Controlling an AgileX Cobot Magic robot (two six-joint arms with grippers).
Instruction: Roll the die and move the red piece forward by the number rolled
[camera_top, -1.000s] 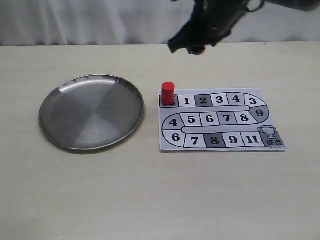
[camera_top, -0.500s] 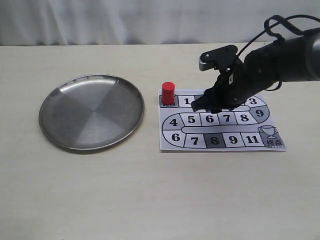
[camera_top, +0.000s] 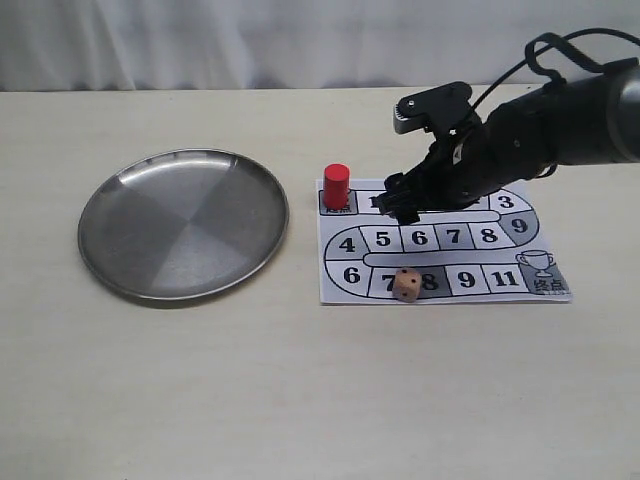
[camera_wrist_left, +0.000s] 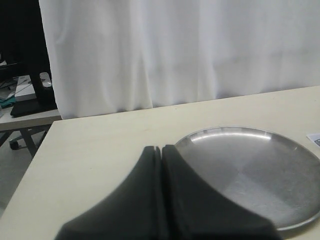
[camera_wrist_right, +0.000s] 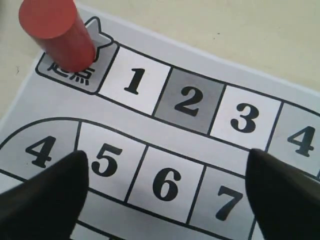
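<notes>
The red piece (camera_top: 336, 186) (camera_wrist_right: 58, 34) stands upright on the start square at the top left of the paper board (camera_top: 540, 235). The tan die (camera_top: 405, 284) lies on the board's bottom row, between squares 7 and 8; its top face is too small to read. My right gripper (camera_top: 404, 208) (camera_wrist_right: 166, 170) hovers open over squares 1 and 2, right of the red piece, with nothing between its fingers. In the left wrist view my left gripper (camera_wrist_left: 162, 148) is shut and empty, next to the metal plate (camera_wrist_left: 250, 165).
The round metal plate (camera_top: 183, 222) sits left of the board and holds nothing. A white curtain hangs behind the table's far edge. The board (camera_wrist_right: 185, 100) carries numbered squares ending at a trophy square in the bottom right corner.
The right arm came down from the top of the view to the board. The die, earlier between my right gripper's fingers, now lies on the bottom row. The red piece has not moved.
</notes>
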